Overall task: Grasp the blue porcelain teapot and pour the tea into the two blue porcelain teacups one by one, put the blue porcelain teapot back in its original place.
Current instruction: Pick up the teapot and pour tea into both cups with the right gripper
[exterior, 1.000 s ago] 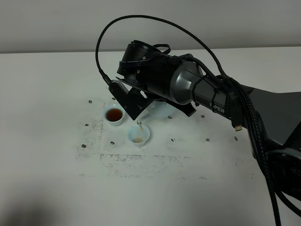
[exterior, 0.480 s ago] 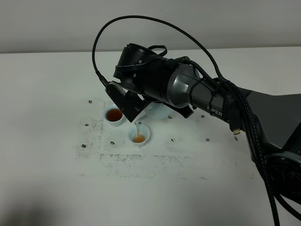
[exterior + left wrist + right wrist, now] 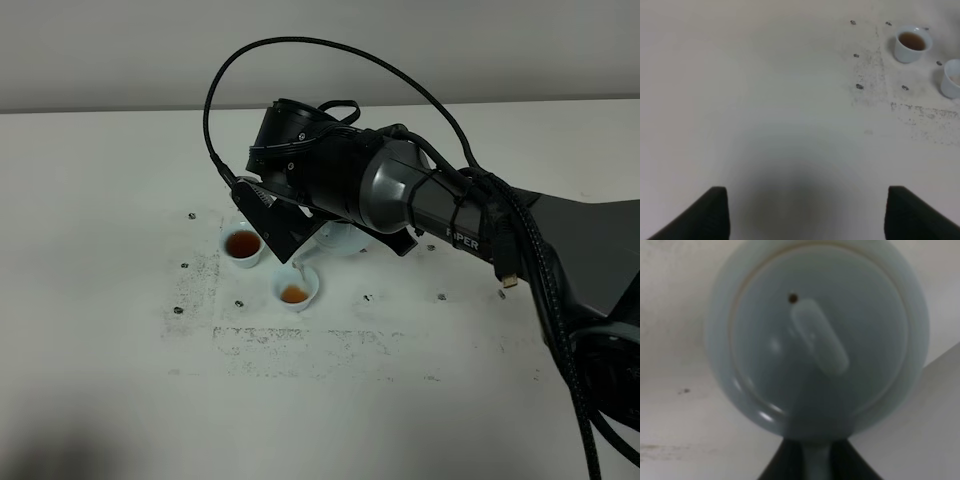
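Currently the right gripper, clamping the blue porcelain teapot, is holding its spout just above the less-full teacup.

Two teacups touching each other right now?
Apart. The left wrist view shows a strip of bare table between the teacup with dark tea and the other teacup.

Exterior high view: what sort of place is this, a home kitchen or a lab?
Most likely a lab test bench: a bare white table with scuffed marks and dots, a plain wall behind, and only a black robot arm, teapot and two cups.
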Controlling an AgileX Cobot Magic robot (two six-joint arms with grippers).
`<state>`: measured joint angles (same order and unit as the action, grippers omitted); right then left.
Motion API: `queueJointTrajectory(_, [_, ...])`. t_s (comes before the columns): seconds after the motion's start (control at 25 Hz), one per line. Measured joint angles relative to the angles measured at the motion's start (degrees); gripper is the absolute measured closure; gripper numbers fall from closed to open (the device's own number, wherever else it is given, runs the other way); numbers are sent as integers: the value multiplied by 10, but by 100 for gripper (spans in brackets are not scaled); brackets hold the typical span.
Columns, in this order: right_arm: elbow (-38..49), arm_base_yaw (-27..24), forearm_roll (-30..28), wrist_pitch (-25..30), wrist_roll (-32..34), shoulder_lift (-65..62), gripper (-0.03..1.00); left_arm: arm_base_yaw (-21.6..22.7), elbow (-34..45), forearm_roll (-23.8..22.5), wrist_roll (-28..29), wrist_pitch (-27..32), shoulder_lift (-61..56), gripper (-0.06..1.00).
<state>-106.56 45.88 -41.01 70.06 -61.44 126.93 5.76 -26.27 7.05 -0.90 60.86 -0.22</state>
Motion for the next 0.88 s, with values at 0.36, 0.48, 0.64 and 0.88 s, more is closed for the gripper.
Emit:
queueJointTrajectory(0.36, [0, 12, -4, -2, 10, 0, 93, 0, 0, 0, 0, 0, 0, 33])
queueJointTrajectory(0.48, [0, 12, -6, -2, 13, 0, 93, 0, 0, 0, 0, 0, 0, 33])
queueJointTrajectory(0.64, [0, 12, -8, -2, 20, 0, 93, 0, 0, 0, 0, 0, 0, 33])
queueJointTrajectory(0.88, [1, 12, -9, -2, 25, 0, 93, 0, 0, 0, 0, 0, 0, 33])
